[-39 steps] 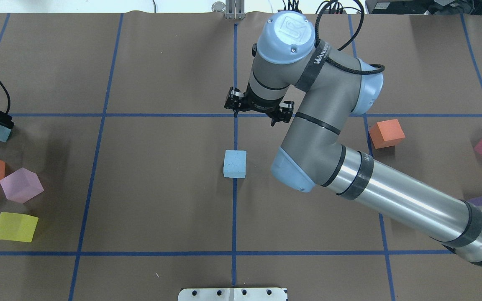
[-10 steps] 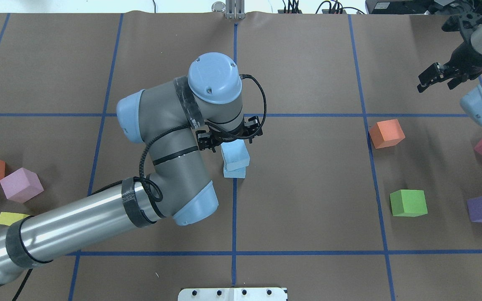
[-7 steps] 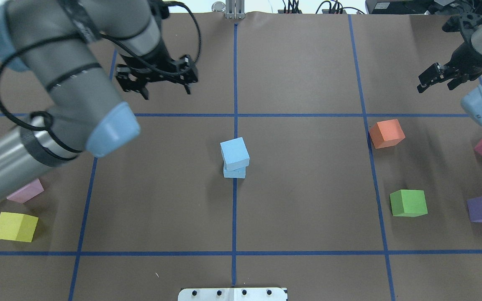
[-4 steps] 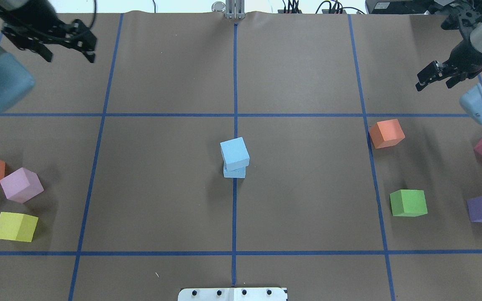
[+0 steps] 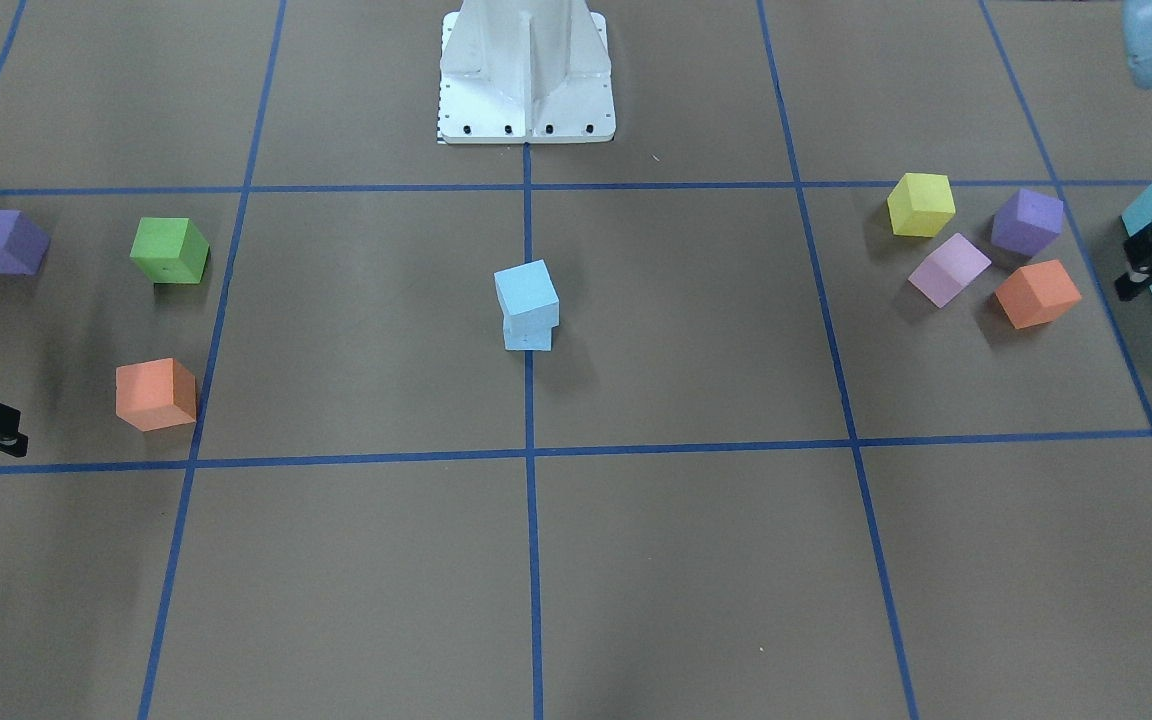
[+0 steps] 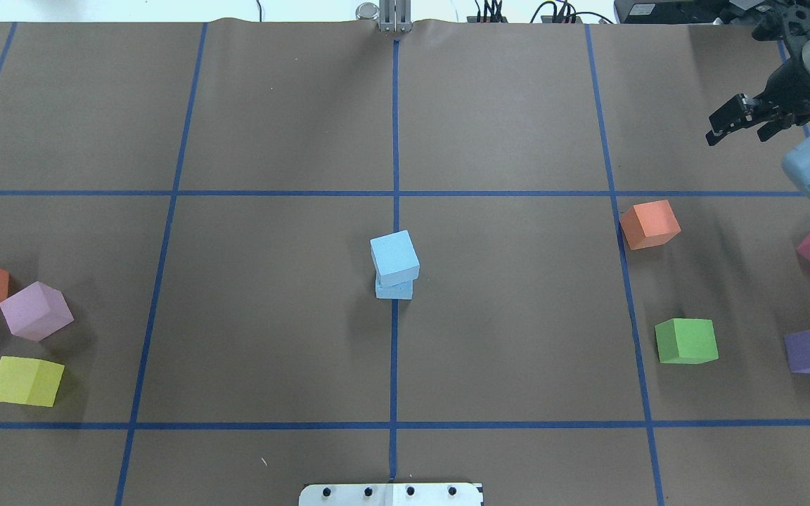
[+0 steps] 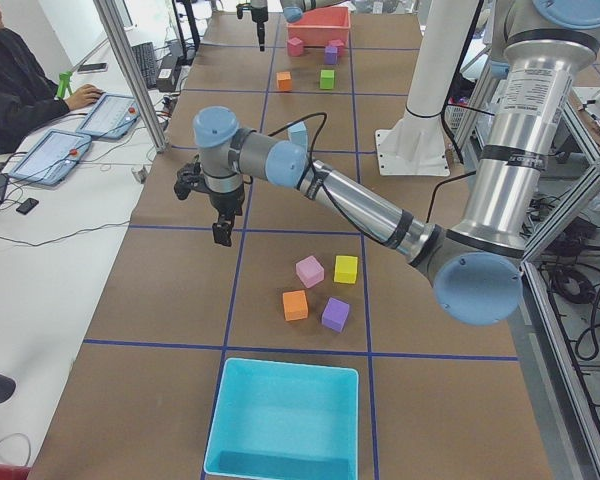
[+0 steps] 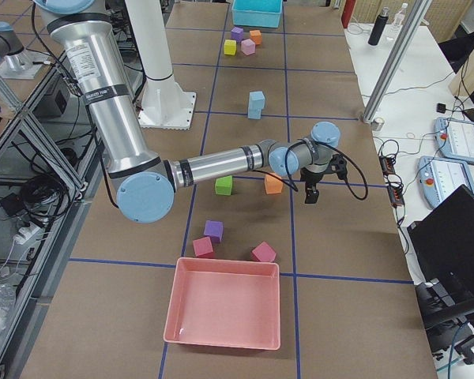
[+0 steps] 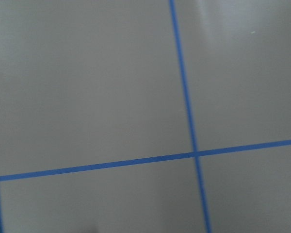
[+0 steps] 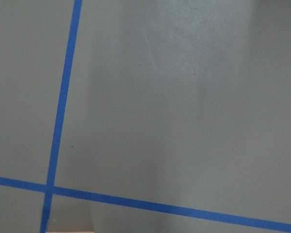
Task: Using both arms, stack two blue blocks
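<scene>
Stacking looks finished, as I judge it: the upper blue block (image 6: pixel 394 255) sits on the lower blue block (image 6: pixel 394 290) at the middle of the table (image 6: pixel 271 316), on the central tape line (image 6: pixel 394 365). The upper one is turned a little against the lower one, so the corners do not match and one edge hangs slightly over. Nothing touches the pair. In my opinion no more placing is needed. The next move only asks both arms to keep away from the centre and not to pass low over the stack, because the cubes look light and a small touch could push the top one off.

The right gripper (image 6: pixel 739 130) hangs over the far right part of the table, well apart from the blocks. Its two fingers are spread and nothing is between them. The left gripper (image 7: pixel 206 212) hangs above bare paper at the far left part, also well apart from the stack. In the left side view its fingers appear spread and empty. Both wrist cameras show only brown paper and tape lines.
</scene>
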Robot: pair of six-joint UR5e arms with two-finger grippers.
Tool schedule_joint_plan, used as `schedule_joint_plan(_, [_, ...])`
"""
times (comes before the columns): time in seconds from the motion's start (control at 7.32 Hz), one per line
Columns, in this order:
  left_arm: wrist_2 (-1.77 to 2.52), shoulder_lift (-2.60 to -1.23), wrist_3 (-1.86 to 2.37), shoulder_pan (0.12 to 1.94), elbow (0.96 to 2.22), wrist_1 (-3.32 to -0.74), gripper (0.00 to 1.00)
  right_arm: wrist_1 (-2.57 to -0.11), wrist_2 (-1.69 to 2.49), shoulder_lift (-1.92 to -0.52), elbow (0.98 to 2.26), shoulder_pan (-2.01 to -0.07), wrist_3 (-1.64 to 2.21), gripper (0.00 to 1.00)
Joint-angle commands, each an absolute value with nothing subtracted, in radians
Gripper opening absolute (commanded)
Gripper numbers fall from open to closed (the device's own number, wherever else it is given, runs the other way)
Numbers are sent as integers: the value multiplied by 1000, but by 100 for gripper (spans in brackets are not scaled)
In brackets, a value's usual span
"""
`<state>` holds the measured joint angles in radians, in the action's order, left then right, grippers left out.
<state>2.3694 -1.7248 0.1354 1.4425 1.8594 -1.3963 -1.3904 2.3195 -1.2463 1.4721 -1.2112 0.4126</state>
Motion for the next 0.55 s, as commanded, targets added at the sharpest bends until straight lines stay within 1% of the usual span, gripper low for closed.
schedule_joint_plan(0.0, [2390, -1551, 110, 1493, 1852, -1575, 98, -1397, 2319, -1267, 1505, -1227, 413, 100])
schedule_joint_plan(0.27, [2388, -1436, 123, 1502, 1852, -1710, 98, -1402, 2319, -1305, 1534, -1250, 414, 100])
schedule_joint_plan(0.41, [2388, -1405, 121, 1512, 1845, -1742, 98, -1408, 2318, -1336, 1542, -1279, 414, 100])
